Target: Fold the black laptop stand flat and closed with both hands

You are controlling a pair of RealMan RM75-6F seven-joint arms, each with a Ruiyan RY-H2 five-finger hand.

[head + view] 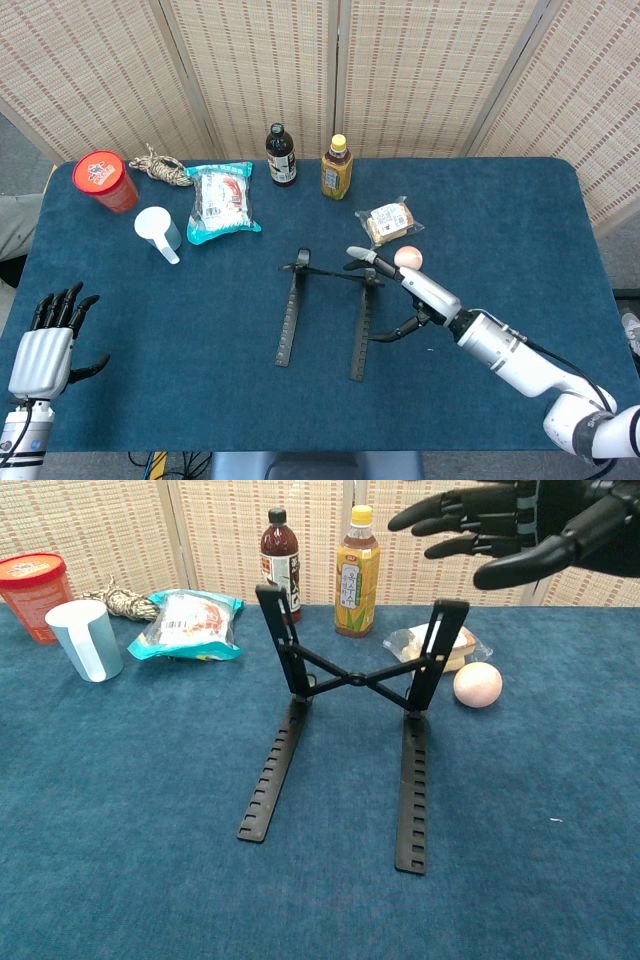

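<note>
The black laptop stand (328,310) lies mid-table with two slotted rails (411,785) pointing toward me. Its two uprights (280,635) lean forward, joined by a crossed brace (352,678). My right hand (510,530) hovers with its fingers spread just above the top of the right upright (445,615); in the chest view a gap shows between them. In the head view that right hand (405,290) reaches over the right rail. My left hand (45,345) is off to the near left edge, fingers apart, holding nothing.
Behind the stand are a dark bottle (280,155), a yellow tea bottle (336,168), a wrapped sandwich (390,222) and a pale ball (408,257). At the far left are a snack bag (220,200), a white cup (158,230), a red tub (105,180) and rope (160,168).
</note>
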